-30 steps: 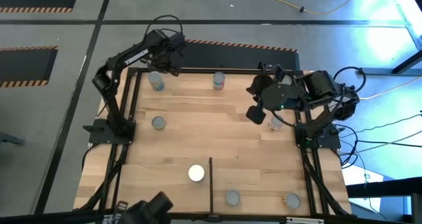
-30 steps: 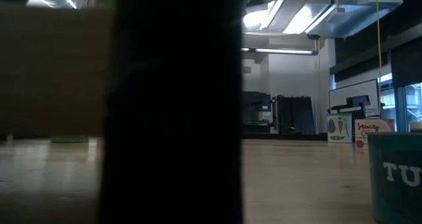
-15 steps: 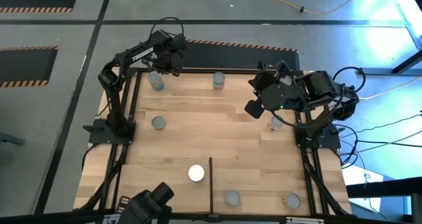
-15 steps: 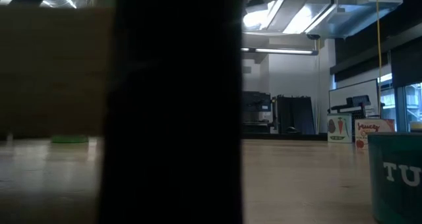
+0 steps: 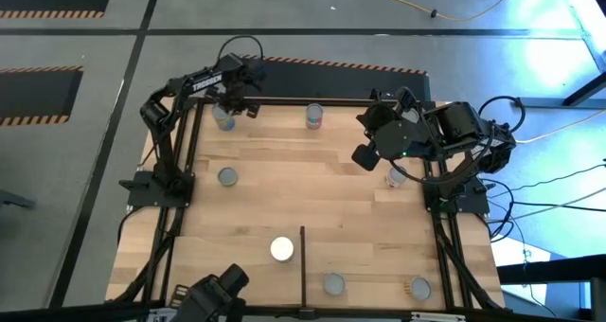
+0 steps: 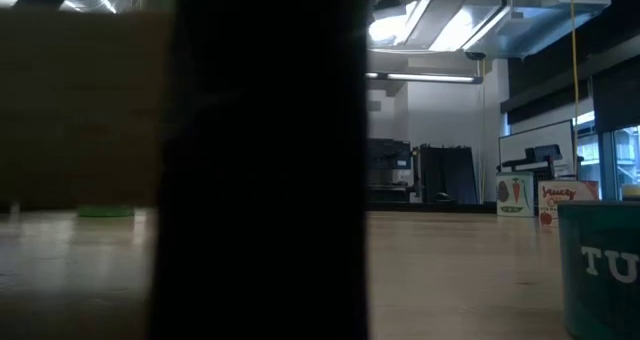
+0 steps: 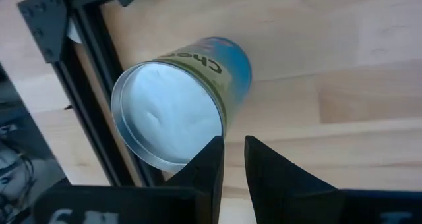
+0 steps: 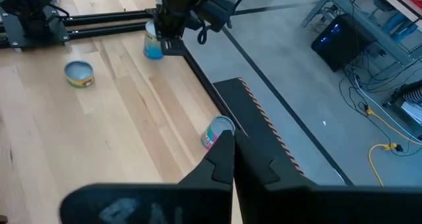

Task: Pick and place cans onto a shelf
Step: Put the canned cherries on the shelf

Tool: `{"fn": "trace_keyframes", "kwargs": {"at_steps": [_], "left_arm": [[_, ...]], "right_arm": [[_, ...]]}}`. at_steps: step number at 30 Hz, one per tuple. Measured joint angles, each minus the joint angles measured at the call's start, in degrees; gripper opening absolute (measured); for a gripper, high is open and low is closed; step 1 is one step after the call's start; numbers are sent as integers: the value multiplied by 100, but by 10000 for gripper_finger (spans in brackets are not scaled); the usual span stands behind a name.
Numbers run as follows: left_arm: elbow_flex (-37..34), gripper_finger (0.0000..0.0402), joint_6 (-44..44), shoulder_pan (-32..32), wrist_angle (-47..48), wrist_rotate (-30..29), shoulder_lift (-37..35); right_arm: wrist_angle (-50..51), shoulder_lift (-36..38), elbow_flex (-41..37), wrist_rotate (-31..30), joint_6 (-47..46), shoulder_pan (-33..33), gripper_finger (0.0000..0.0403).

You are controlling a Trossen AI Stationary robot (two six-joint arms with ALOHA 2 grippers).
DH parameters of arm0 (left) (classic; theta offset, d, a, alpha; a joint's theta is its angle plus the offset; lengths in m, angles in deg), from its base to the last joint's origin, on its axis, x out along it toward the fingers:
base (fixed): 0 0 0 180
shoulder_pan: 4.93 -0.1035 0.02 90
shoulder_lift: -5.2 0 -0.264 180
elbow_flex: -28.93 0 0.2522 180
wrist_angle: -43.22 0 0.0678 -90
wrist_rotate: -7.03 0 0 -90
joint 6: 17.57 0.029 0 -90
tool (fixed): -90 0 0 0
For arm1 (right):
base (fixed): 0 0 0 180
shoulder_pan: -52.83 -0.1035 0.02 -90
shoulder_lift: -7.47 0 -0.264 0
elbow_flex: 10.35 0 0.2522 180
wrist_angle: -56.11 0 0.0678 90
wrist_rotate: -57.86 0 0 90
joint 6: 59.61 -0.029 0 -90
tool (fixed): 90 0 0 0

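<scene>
Several cans stand on the wooden board in the high view. The far-left can [image 5: 224, 118] has a silver top and a blue and yellow label [image 7: 173, 112]. My left gripper [image 5: 239, 101] hovers just beside it, its fingers a narrow gap apart with nothing between them [image 7: 233, 148]. Other cans stand at the far edge [image 5: 314, 116], at the left [image 5: 227, 176] and at the right [image 5: 396, 177]. My right gripper [image 5: 364, 156] hangs shut and empty above the right side [image 8: 232, 145]. On the shelf [image 5: 237, 275], split by a black divider bar [image 5: 302, 263], stand a white-topped can [image 5: 282, 249], a grey-topped can [image 5: 333, 284] and a tan-topped can [image 5: 419, 287].
A black metal frame [image 5: 186, 170] edges the board on all sides. In the low view a dark post [image 6: 265, 160] blocks the middle, and a teal can [image 6: 600, 270] stands close at the right. Cables [image 5: 559, 185] lie beyond the right arm's base.
My left gripper has moved a little nearer, down towards the far-left can. My right gripper shifted slightly back and then held still.
</scene>
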Motion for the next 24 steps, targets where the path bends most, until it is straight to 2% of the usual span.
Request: {"fn": "trace_keyframes", "kwargs": {"at_steps": [4, 16, 20, 24], "left_arm": [[-81, 55, 2, -4, -9, -275, -3], [137, 55, 105, -12, 113, -333, -20], [137, 55, 59, -17, 234, -636, -20], [137, 55, 59, -51, 210, -590, -20]], "right_arm": [[0, 0, 0, -1, 1, 0, 4], [0, -2, 0, 0, 22, 0, 4], [0, -2, 0, 0, 24, 0, 4], [0, -2, 0, -1, 22, 0, 4]]}}
